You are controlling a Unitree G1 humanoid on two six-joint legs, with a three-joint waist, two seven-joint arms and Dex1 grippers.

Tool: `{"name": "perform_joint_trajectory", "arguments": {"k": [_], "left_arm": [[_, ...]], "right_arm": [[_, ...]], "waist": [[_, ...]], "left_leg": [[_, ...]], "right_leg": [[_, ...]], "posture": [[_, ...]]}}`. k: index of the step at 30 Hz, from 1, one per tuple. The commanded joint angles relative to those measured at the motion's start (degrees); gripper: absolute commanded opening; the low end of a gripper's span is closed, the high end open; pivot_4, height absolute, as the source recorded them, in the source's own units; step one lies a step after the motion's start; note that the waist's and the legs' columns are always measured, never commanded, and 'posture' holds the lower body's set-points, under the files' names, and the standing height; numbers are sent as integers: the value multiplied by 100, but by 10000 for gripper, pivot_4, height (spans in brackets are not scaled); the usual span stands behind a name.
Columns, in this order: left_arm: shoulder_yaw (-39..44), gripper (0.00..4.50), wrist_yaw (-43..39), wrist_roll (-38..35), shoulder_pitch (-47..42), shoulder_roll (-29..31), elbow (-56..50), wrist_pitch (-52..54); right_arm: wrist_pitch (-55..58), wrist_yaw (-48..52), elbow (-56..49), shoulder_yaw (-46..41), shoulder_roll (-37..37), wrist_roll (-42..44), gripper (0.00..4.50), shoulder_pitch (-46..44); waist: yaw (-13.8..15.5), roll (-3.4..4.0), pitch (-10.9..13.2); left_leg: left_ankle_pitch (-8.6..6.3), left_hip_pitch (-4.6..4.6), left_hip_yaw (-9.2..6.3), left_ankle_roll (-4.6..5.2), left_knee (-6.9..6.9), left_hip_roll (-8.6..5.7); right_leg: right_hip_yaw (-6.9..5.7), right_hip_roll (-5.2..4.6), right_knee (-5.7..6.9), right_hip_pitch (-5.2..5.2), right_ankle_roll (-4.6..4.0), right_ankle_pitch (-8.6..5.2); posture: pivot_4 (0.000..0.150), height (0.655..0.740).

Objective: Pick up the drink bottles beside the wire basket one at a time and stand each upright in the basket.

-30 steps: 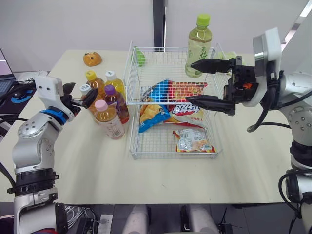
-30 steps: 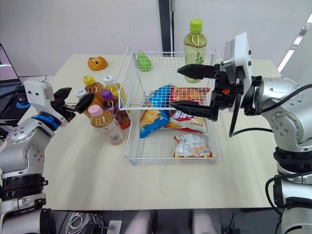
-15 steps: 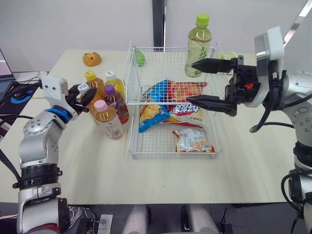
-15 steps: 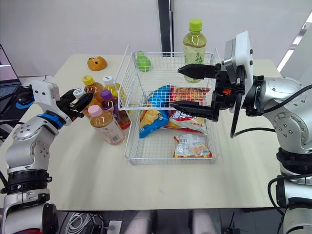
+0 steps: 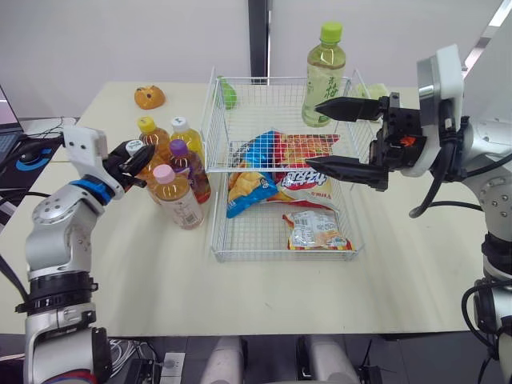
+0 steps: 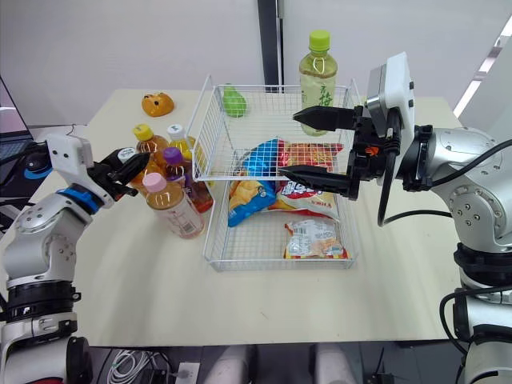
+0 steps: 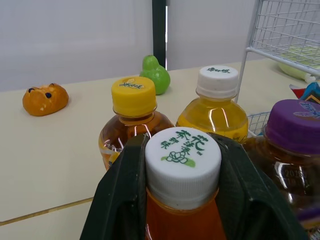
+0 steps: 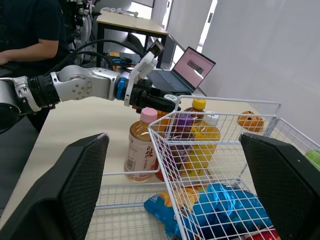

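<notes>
A cream table [image 5: 264, 296] carries a white wire basket [image 5: 280, 256]; just beside the basket's left wall stands a cluster of drink bottles [image 5: 180, 204]. Toward the far edge lie an orange animal-shaped toy [image 5: 150, 97] and a green pear-shaped toy [image 7: 156, 74]; a green tea bottle [image 5: 325, 68] stands upright by the basket's far right corner.

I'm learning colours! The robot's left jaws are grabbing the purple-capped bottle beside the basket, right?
No: the left jaws grip the white-capped bottle beside the basket, not the purple-capped bottle. The left wrist view shows it.
</notes>
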Motion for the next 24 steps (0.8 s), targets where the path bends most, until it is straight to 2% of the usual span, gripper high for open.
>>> {"name": "perform_joint_trajectory", "arguments": {"k": [1,8,12,16,19,24], "left_arm": [[826,13765,-511,-769,158,588,-591,449],[1469,13765,-1407,-1323,534,1754,-652,1283],[1457,13765,-1843,-1490,222,2455,-574,1690],[1148,13765,-2133,-1579,-627,3081,-310,1983],[734,13765,-2230,-1761,-1689,3373,-49,2278],[-257,13765,-2629,-1584,-3327,3466,437,2499]], "right_arm": [[-31,-43,-122,-256,10,193,45000,-29],[-231,11,8,-179,130,107,45000,-35],[-270,81,89,-144,200,135,45000,-53],[-327,114,153,-147,228,97,45000,-34],[-490,1,195,-179,289,-23,45000,-32],[-598,-46,247,-224,306,-102,45000,-37]], "waist": [[-7,0,2],[24,2,4],[44,-2,7],[40,-5,9],[21,-4,10],[7,-1,13]], "left_leg": [[0,-2,0,0,0,7],[0,-3,5,0,-1,39],[0,-5,3,-1,0,45],[0,-6,3,-1,0,57],[-1,-3,8,-1,-5,63],[-1,-3,12,-1,-8,66]], "right_leg": [[-1,1,0,-2,0,0],[-1,19,-7,-2,-5,1],[-4,25,-12,0,-7,0],[-6,41,-15,0,-11,-2],[-2,49,-18,-2,-16,-3],[0,59,-11,-5,-15,-5]], "posture": [[1500,7400],[1500,7400],[1500,7400],[1500,7400],[1500,7400],[1500,7400]]}}
